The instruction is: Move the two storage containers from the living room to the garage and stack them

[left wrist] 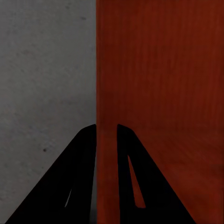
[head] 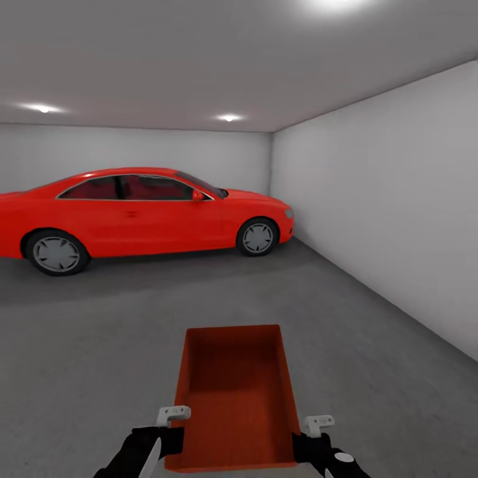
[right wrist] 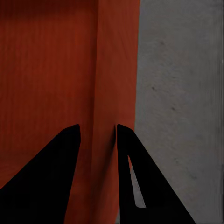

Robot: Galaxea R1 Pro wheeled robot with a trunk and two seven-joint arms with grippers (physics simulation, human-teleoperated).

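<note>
Rust-red open-top rectangular storage container [head: 234, 398] carried over the garage's dark grey concrete floor [head: 99, 345].
Left gripper [left wrist: 106, 128] and right gripper [right wrist: 97, 128] each pinch a long side wall; its long axis points ahead.

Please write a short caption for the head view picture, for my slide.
Both claws carry a rust-red box over the garage floor, red car ahead.

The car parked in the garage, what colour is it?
Bright red car, with silver-grey wheels and dark tinted windows. It shows best in the head view.
</note>
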